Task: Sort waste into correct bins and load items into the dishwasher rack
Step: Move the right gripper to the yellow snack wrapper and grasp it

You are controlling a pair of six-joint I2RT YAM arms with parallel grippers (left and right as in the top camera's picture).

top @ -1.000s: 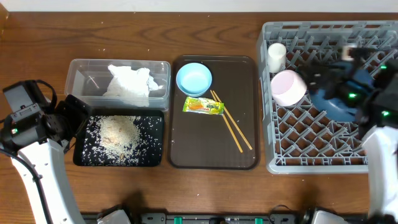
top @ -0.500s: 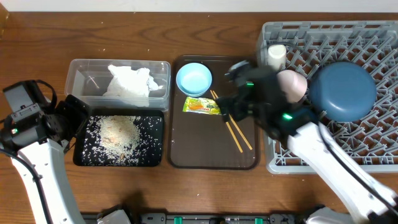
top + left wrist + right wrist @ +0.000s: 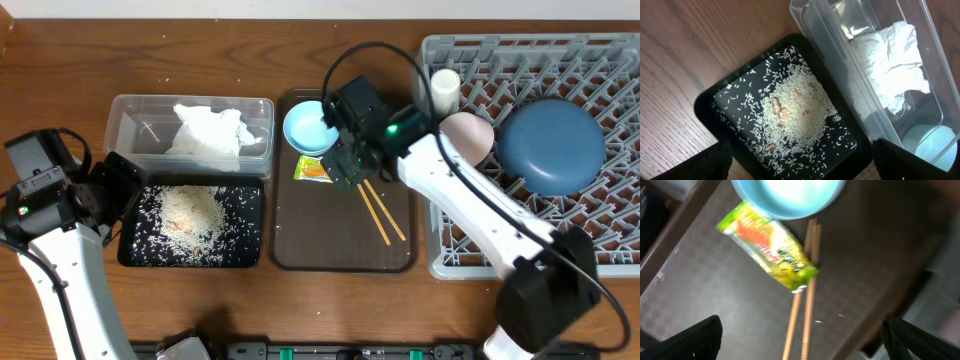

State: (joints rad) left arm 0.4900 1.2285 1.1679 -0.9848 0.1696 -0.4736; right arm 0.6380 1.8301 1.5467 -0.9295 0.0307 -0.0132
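surface: brown wood-grain table [image 3: 60, 60], planks running left-right; bare wood also fills the left of the left wrist view
room: only a thin pale strip past the table's far edge, nothing else to tell
brown serving tray [image 3: 300, 240]: centre of the table, long axis front-back, textured dark floor
snack wrapper [image 3: 767, 247]: flat on the brown serving tray, just in front of the light-blue bowl [image 3: 308, 128]; long axis about left-right in the overhead view, slightly tilted; its right end meets the chopsticks; overhead it is partly covered by the right arm
chopsticks [image 3: 385, 222]: on the same tray, the pair side by side, long axis diagonal from near the bowl to the front right, tips spreading a bit at the front end
right gripper [image 3: 345, 168]: over the wrapper, fingers spread wide, grasping nothing
left gripper [image 3: 132, 190]: at the left edge of the black tray [image 3: 250, 200], fingers spread wide, grasping nothing
rice [image 3: 190, 212]: heaped mid black tray, loose grains scattered around, a few brownish bits in it
clear tub [image 3: 130, 120]: touching the black tray's far side, long axis left-right
napkin [image 3: 210, 130]: crumpled, in the tub's right half
dishwasher rack [image 3: 480, 240]: right of the table
dark-blue plate [image 3: 552, 145]: in the rack, right of centre
pale-pink bowl [image 3: 470, 135]: rack's left side, beside the plate
cream cup [image 3: 445, 88]: rack's far left corner, upright
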